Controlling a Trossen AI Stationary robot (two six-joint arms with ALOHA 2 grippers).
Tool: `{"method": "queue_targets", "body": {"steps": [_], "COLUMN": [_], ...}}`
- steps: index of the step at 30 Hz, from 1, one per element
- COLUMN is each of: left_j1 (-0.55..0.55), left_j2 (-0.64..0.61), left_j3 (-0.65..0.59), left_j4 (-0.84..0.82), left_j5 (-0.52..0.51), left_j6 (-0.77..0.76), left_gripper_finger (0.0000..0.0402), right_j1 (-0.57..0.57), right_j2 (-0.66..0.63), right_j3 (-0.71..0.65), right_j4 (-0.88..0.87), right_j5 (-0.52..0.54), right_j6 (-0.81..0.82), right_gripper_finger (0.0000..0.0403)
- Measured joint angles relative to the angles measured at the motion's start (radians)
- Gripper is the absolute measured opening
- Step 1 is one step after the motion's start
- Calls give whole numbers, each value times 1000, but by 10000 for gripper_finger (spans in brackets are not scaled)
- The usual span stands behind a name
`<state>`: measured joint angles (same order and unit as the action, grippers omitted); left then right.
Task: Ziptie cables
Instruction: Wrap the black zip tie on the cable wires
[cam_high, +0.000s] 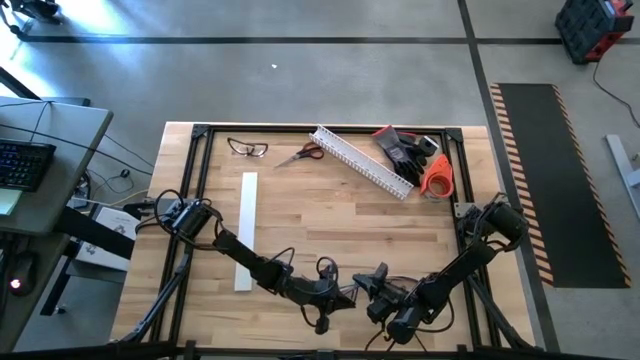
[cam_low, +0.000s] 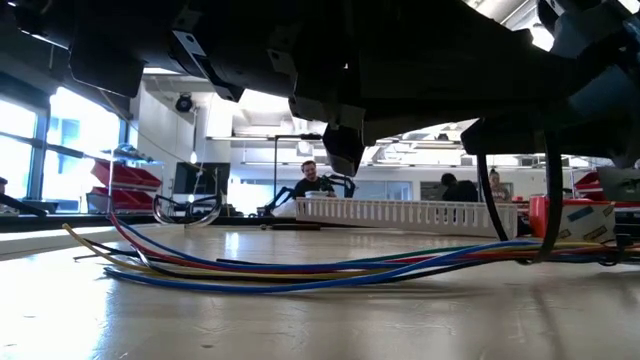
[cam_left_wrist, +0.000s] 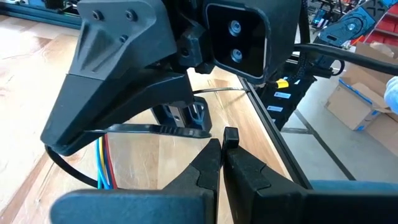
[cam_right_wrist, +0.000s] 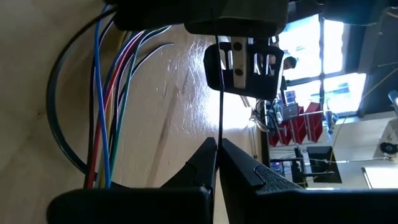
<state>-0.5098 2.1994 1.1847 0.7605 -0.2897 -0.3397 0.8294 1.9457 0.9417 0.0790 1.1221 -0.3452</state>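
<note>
The cables (cam_low: 300, 268), thin blue, red, yellow and dark wires, lie in a loose bundle on the wood near the table's near edge; they also show in the right wrist view (cam_right_wrist: 106, 124). A thin dark ziptie loops around the bundle (cam_low: 545, 245). My left gripper (cam_high: 335, 292) and my right gripper (cam_high: 372, 283) face each other close together above the cables, and both are shut on the ziptie. In the low view the two grippers are only dark shapes overhead. My left gripper (cam_left_wrist: 222, 142) pinches a small dark block of the ziptie (cam_left_wrist: 231, 133) at its fingertips. A flat ridged strap (cam_left_wrist: 168, 129) runs from there under my right gripper. The piece is clear of the table. My right gripper (cam_right_wrist: 217, 142) pinches the ziptie's thin strip (cam_right_wrist: 219, 118) between its two fingertips. The strip runs straight on from the tips to my left gripper (cam_right_wrist: 249, 62), drawn taut and clear of the table.
At the far edge lie a white slotted channel (cam_high: 360, 160), red-handled scissors (cam_high: 300, 153), glasses (cam_high: 247, 148), dark gloves (cam_high: 405, 147) and an orange tape roll (cam_high: 437, 175). A white strip (cam_high: 247, 230) lies on the left. People sit in the room behind (cam_low: 315, 180).
</note>
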Motion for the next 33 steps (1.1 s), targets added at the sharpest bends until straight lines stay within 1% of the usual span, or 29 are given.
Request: {"method": "queue_targets", "body": {"steps": [19,25,33], "left_j1": [0,12,14], "left_j2": [0,0,0], "left_j3": [0,0,0], "left_j4": [0,0,1], "left_j5": [0,19,25], "left_j6": [0,-37,-50], "left_gripper_finger": [0,0,0], "right_j1": [21,22,26], "right_j2": [0,0,0], "right_j3": [0,0,6], "right_j4": [89,189,235], "right_j5": [0,-47,-94], "right_j6": [-86,-163,-222], "right_gripper_finger": [0,0,0]}}
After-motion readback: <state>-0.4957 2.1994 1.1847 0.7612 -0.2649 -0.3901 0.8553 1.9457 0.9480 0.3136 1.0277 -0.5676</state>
